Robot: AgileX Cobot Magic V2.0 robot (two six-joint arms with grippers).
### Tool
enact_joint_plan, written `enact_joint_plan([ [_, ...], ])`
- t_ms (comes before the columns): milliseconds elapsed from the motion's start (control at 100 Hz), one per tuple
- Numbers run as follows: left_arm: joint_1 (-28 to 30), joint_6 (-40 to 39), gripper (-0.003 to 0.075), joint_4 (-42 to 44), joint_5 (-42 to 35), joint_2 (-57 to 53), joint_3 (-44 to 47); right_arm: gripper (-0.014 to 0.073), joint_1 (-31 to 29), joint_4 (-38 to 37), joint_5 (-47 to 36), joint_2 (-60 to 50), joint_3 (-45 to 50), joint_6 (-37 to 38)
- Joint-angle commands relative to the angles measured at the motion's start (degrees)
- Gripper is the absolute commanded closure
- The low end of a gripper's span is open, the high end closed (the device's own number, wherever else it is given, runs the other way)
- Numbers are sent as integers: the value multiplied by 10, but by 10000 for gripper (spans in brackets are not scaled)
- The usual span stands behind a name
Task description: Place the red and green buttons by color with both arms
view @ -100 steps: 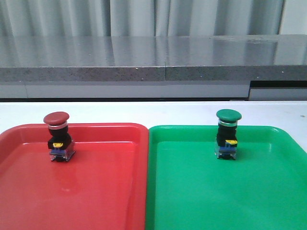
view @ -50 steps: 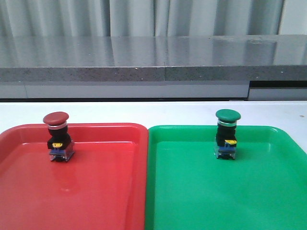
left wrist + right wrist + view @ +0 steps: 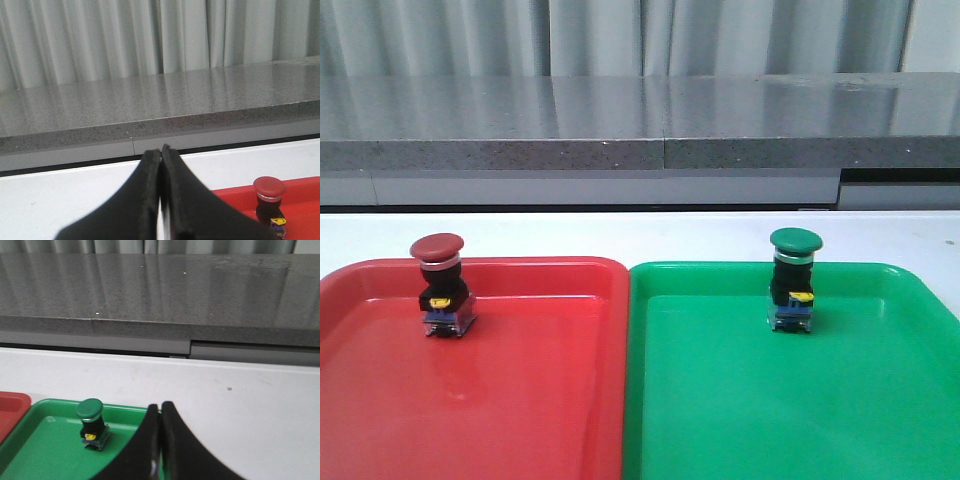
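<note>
Both my grippers pressed shut and empty, the red button [image 3: 441, 288] stands upright in the red tray [image 3: 540, 400] beyond my left gripper [image 3: 160, 155], the green button [image 3: 794, 281] in the green tray [image 3: 770, 420] beyond my right gripper [image 3: 160, 407]

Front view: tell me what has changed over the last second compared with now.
Nothing visibly changed. The red-capped push button stands upright in the red plastic tray and the green-capped push button upright in the green plastic tray, each in the same spot as before. No arm enters this view in any of the pictures.
</note>
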Motion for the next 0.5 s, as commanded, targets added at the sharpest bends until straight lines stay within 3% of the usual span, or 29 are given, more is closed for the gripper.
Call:
enact_joint_plan([
  [0,-3,-7,739,-1,-42,-18,24,661,-29,-7,-63,-32,22,-5],
  [160,-3,-7,739,-1,-42,-18,24,661,-61,14,-95,-94,89,-24],
  [350,-3,-7,739,-1,-42,-18,24,661,-65,95,-137,-154,149,-119],
  [490,-3,-7,739,-1,-42,-18,24,661,-66,97,-159,-157,178,-124],
])
